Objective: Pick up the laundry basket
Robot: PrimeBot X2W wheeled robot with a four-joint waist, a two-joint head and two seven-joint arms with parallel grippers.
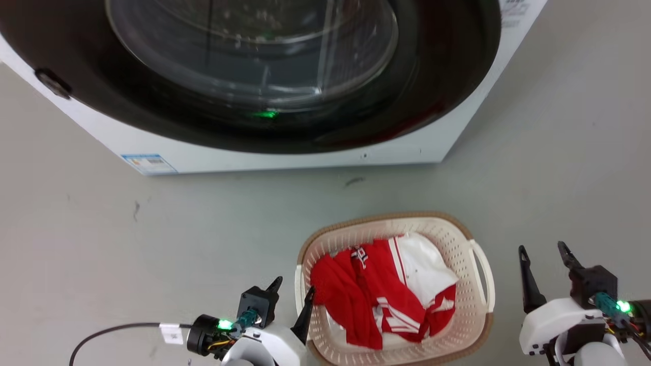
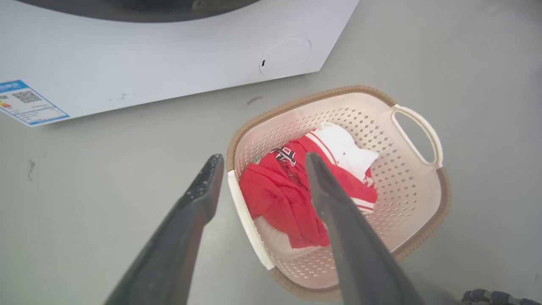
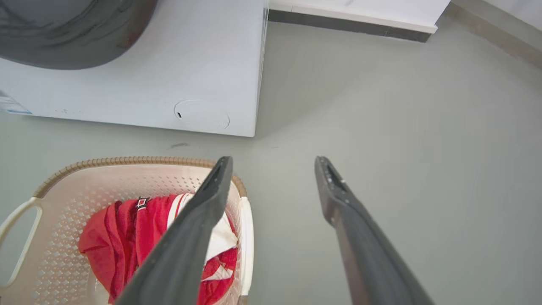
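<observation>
The laundry basket, cream with a brown rim, stands on the grey floor in front of the washer and holds a red and white garment. My left gripper is open at the basket's left side. In the left wrist view it straddles the left loop handle, one finger outside the basket and one over the clothes. My right gripper is open and empty, a little to the right of the right handle. The right wrist view shows that gripper above the handle and the basket.
The white washer with its dark round door rises just behind the basket. A black cable trails from my left wrist. A wall skirting runs beyond the washer. Bare grey floor lies to the left and right.
</observation>
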